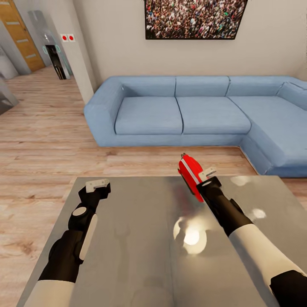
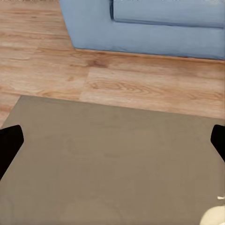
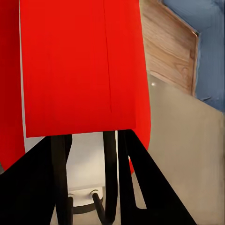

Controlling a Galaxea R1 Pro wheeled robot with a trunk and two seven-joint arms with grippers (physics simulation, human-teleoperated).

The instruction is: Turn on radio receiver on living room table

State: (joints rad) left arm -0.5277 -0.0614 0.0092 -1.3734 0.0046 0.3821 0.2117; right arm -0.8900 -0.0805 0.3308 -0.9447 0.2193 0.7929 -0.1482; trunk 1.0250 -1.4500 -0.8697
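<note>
Over grey table, right gripper clamping lifted, tilted radio receiver.

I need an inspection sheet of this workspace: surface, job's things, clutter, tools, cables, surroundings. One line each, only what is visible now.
Surface: grey glossy table, with bright light reflections on its right part.
Job's things: red radio at the far edge of the table, tilted, at the right tool.
Clutter: nothing seen.
Tools: left tool open over the bare table near its far left edge; right tool against the radio, its dark fingers close under the red body; grip cannot be told.
Cables: nothing seen.
Surroundings: blue corner sofa, light wood floor, crowd picture on the white wall.
</note>
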